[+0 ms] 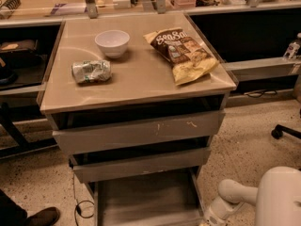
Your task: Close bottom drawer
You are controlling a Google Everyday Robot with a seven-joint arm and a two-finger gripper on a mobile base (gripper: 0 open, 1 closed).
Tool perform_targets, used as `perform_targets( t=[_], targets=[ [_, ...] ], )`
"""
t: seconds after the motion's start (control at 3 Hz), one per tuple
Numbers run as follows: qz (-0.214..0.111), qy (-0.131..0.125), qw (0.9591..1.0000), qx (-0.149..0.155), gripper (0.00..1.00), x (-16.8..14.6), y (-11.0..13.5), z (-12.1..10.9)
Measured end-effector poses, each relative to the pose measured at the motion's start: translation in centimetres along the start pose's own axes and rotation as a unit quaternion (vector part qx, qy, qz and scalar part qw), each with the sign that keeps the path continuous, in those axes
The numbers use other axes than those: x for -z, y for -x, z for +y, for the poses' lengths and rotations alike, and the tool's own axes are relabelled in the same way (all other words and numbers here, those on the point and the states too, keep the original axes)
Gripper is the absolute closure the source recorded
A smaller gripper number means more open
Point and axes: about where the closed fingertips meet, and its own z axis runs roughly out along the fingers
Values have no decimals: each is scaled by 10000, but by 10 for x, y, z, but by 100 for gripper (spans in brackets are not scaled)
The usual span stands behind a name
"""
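Note:
The bottom drawer is the lowest of three grey cabinet drawers. It stands pulled out toward me, and its shallow empty tray shows at the lower edge of the camera view. Above it are the mid-width drawer front and the widest front with white scratch marks; both are slightly out. My white arm reaches down at the lower right, just right of the open drawer. The gripper itself is below the picture's bottom edge and hidden.
On the cabinet top lie a white bowl, a crushed can and a chip bag. A shoe and a cable are on the floor at left. A chair base is at right.

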Motion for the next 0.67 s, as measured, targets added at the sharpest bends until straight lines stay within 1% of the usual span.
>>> perform_targets(
  t=[0.33,0.67],
  targets=[
    [0,0,10000,0,0,0,0,0],
    [0,1,10000,0,0,0,0,0]
  ],
)
